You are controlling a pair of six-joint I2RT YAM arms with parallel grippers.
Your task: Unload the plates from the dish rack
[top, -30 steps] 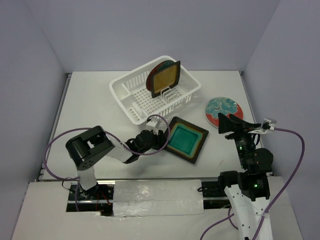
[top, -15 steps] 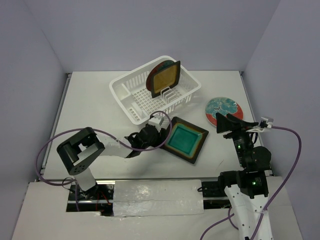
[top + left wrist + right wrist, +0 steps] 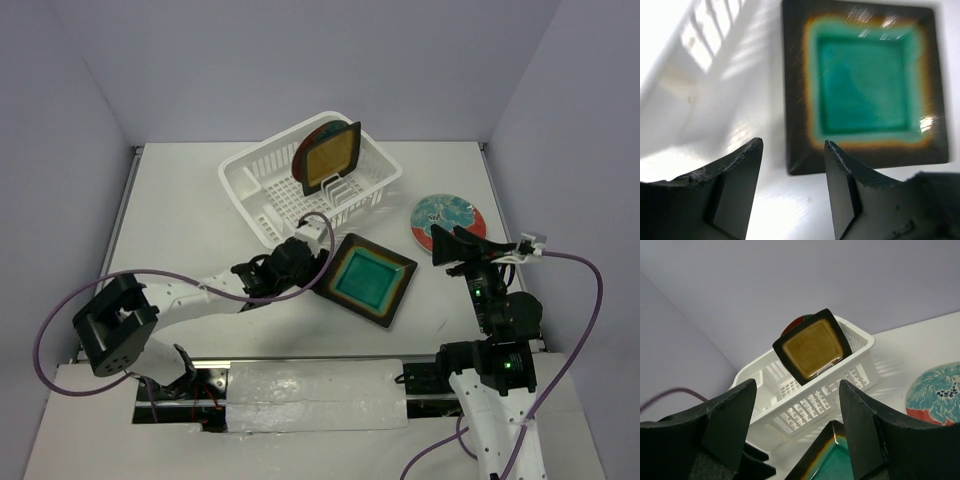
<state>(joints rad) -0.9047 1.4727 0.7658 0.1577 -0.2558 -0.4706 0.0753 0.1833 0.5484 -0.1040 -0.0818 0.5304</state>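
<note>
Left fingers (image 3: 737, 185) part open, empty, near the teal-centred square dark-rimmed plate (image 3: 865, 85), which lies flat on the white worktop (image 3: 180, 220). Right fingers (image 3: 725, 415) open, empty. Grip the upright amber-centred square plate (image 3: 332, 158) by its top edge. Lift it straight out of the white plastic dish rack (image 3: 262, 190) — clear of the dividers.

Four plates show in all, two square and two round. One teal-centred square plate (image 3: 865, 85) lies just ahead of the left pincer (image 3: 792, 150). One amber-centred square plate (image 3: 812, 346) and one red-rimmed round plate (image 3: 791, 326) stand in the single dish rack (image 3: 805, 407), well ahead of the right pincer (image 3: 797, 387); the second round plate (image 3: 935, 395) lies flat to that pincer's right. Two pincers are in view.
</note>
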